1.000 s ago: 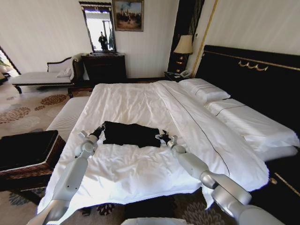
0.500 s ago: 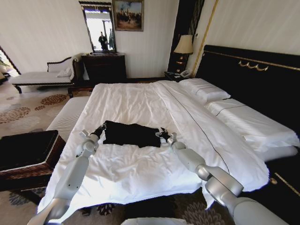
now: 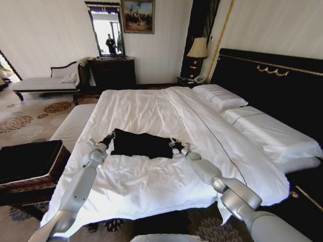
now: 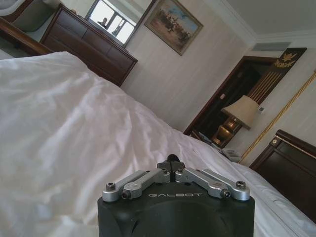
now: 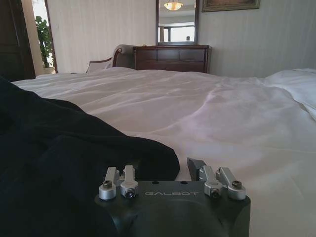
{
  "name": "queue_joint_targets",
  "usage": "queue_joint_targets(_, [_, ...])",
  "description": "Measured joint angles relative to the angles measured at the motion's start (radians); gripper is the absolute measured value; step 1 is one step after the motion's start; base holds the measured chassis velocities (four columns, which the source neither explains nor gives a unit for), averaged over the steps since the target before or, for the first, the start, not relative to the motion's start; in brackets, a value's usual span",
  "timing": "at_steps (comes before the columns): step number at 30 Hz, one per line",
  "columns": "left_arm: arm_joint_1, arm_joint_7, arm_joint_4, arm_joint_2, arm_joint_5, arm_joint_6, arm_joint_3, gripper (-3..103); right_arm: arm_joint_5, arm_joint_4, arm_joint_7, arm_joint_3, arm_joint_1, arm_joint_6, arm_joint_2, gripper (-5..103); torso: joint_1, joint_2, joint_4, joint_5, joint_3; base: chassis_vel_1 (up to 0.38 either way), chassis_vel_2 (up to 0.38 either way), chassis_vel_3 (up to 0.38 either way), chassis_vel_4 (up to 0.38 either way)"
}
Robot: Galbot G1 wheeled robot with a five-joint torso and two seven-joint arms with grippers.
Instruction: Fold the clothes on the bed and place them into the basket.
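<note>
A black T-shirt (image 3: pixel 141 144) lies bunched on the white duvet of the bed (image 3: pixel 151 108), near its foot. My left gripper (image 3: pixel 107 139) sits at the shirt's left edge; in the left wrist view its fingers (image 4: pixel 170 162) are shut together over white duvet, with no cloth seen between them. At the shirt's right edge, my right gripper (image 3: pixel 175 145) is open; in the right wrist view the black cloth (image 5: pixel 59 163) lies over one finger and the other finger (image 5: pixel 195 167) rests on the duvet. The dark wicker basket (image 3: pixel 56 166) stands on a dark legged stand left of the bed.
A white striped bench (image 3: pixel 70 126) stands against the bed's left side, beyond the basket. Pillows (image 3: pixel 222 97) and the black headboard (image 3: pixel 272 85) are to the right. Along the far wall are a chaise longue (image 3: pixel 45 83), a dark dresser (image 3: pixel 112 71) and a lamp (image 3: pixel 197 49).
Both grippers have edged a little forward along the shirt's sides. The right arm's elbow has shifted left and up. The shirt lies as before.
</note>
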Motion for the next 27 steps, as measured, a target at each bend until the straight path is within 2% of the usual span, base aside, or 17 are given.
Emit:
queue_joint_targets(6, [0.000,0.001,0.000,-0.003,-0.001,-0.001,0.001,0,-0.004,-0.009,-0.002,-0.006,0.008,0.006,0.013,51,0.000,0.000,-0.0001,0.0000,0.000,0.000,0.000,0.000,0.000])
queue_joint_targets(7, [0.002,0.001,-0.001,-0.004,-0.001,-0.001,0.001,0,-0.005,-0.010,0.000,-0.007,0.009,0.006,0.015,62,0.000,0.000,0.0000,0.0000,0.000,0.000,0.000,0.000,0.000])
queue_joint_targets(9, [0.003,0.001,-0.001,-0.004,-0.001,-0.001,0.001,0,-0.005,-0.010,0.001,-0.007,0.010,0.006,0.016,62,0.000,0.000,0.0000,-0.0001,0.000,0.000,0.000,0.000,0.000])
queue_joint_targets(10, [0.004,0.001,-0.002,-0.004,-0.001,-0.001,0.001,0,-0.006,-0.011,0.001,-0.007,0.010,0.006,0.017,74,0.000,0.000,0.0000,0.0000,0.000,0.000,0.000,0.000,0.000])
queue_joint_targets(13, [0.005,0.002,-0.003,-0.003,-0.001,-0.002,0.000,0,-0.006,-0.011,0.001,-0.007,0.011,0.006,0.019,74,0.000,0.000,0.0000,-0.0001,0.000,0.000,0.000,0.000,0.000])
queue_joint_targets(14, [0.005,0.002,-0.003,-0.002,-0.001,-0.002,0.000,0,-0.006,-0.011,0.001,-0.007,0.011,0.006,0.019,67,0.000,0.000,-0.0001,-0.0001,0.000,0.000,0.000,0.000,0.000])
queue_joint_targets(15, [0.005,0.002,-0.004,0.001,-0.003,-0.002,-0.001,0,-0.005,-0.011,0.001,-0.007,0.012,0.006,0.019,67,0.000,0.000,-0.0001,-0.0001,0.000,0.000,0.000,0.000,0.000])
queue_joint_targets(16, [0.005,0.002,-0.005,0.002,-0.004,-0.002,-0.001,0,-0.005,-0.010,0.001,-0.007,0.012,0.006,0.019,56,0.000,0.000,-0.0001,0.0000,0.000,0.000,0.000,0.000,0.000])
queue_joint_targets(18, [0.005,0.002,-0.006,0.003,-0.006,-0.002,-0.002,0,-0.005,-0.011,0.001,-0.007,0.012,0.006,0.019,56,0.000,0.000,0.0000,-0.0001,0.000,0.000,0.000,0.000,0.000])
queue_joint_targets(19, [0.004,0.002,-0.006,0.004,-0.007,-0.002,-0.002,0,-0.004,-0.010,0.001,-0.007,0.012,0.006,0.019,45,0.000,0.000,0.0000,-0.0001,0.000,0.000,0.000,0.000,0.000])
queue_joint_targets(22, [0.004,0.002,-0.007,0.004,-0.007,-0.002,-0.003,0,-0.004,-0.011,0.000,-0.007,0.012,0.006,0.018,45,0.000,0.000,0.0000,-0.0001,0.000,0.000,0.000,0.000,0.000])
queue_joint_targets(23, [0.004,0.002,-0.007,0.003,-0.007,-0.002,-0.003,0,-0.003,-0.010,-0.003,-0.006,0.012,0.007,0.018,34,0.000,0.000,-0.0001,-0.0001,0.000,0.000,0.000,0.000,0.000])
queue_joint_targets(24, [0.004,0.002,-0.007,0.002,-0.007,-0.002,-0.003,0,-0.002,-0.009,-0.011,-0.006,0.011,0.012,0.018,34,0.000,0.000,-0.0001,-0.0001,0.000,0.000,0.000,0.000,0.000])
queue_joint_targets(25, [0.004,0.003,-0.009,0.001,-0.007,-0.002,-0.003,0,-0.001,-0.007,-0.018,-0.005,0.008,0.019,0.017,24,0.000,0.000,0.0000,-0.0001,0.000,0.000,0.000,0.000,0.000])
queue_joint_targets(27, [0.004,0.003,-0.010,0.001,-0.007,-0.002,-0.002,0,0.000,-0.003,-0.024,-0.004,0.005,0.024,0.015,24,0.000,0.000,0.0000,0.0000,0.000,0.000,0.000,0.000,0.000])
